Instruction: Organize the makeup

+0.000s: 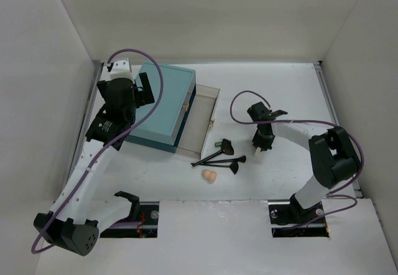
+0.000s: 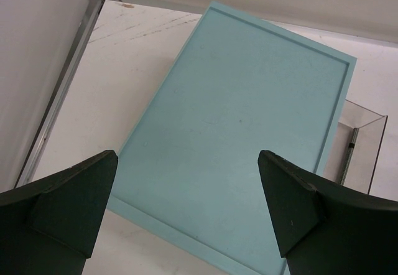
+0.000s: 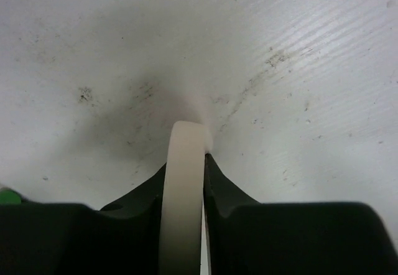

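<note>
My right gripper [image 1: 260, 143] [image 3: 186, 163] is shut on the round white puff [image 3: 183, 200], held edge-on just above the white table; the puff peeks out below the fingers in the top view [image 1: 257, 152]. Three black-handled brushes [image 1: 217, 158] and a small green item [image 1: 225, 144] lie mid-table, left of that gripper. The peach sponge [image 1: 209, 175] lies just in front of them. My left gripper [image 1: 147, 92] [image 2: 186, 163] is open and empty, hovering over the teal box [image 2: 242, 119]. Compacts, bottle, tube and palette are out of view.
The teal box [image 1: 160, 108] sits at the back left. Its clear drawer [image 1: 202, 123] is pulled out to the right, and the left wrist view shows it [image 2: 367, 139] empty. White walls enclose the table on three sides.
</note>
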You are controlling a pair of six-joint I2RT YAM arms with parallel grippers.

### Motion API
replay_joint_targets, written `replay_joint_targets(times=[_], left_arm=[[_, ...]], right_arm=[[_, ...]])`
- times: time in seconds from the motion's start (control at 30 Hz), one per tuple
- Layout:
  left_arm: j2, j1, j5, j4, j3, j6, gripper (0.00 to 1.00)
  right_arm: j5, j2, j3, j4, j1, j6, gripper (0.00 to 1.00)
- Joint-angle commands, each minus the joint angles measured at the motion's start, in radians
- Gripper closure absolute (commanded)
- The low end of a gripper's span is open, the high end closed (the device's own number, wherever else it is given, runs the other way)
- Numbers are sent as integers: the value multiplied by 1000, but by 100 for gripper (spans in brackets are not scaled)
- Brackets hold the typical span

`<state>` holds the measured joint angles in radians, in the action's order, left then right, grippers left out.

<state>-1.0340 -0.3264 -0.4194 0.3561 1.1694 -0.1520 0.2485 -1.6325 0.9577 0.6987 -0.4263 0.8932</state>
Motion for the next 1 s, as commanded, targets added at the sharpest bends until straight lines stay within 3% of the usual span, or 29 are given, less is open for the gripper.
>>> replay_joint_targets(times=[0.0,0.2,0.47,0.7,0.87,0.97], left_arm=[[37,4,-2,-34,19,12,0],[32,-15,-1,-42,0,6,0],[42,-105,-1,-29,-37,-24,0],[52,-197,-5,7,-54,-66,0],[64,-282,-1,40,-70,-84,0],[65,-355,-12,60,-73,-83,0]], right_arm=[[-48,6,61,-79,-54,32,82],[77,76,284,30,-148,-72,84],[-44,-91,581,-80,-258,-161,81],[-138,-291,749,-156,-303,-169,59],[-147,-326,782,-157,-305,-174,13],[-150,-270,739,-182,-300,-168,8]])
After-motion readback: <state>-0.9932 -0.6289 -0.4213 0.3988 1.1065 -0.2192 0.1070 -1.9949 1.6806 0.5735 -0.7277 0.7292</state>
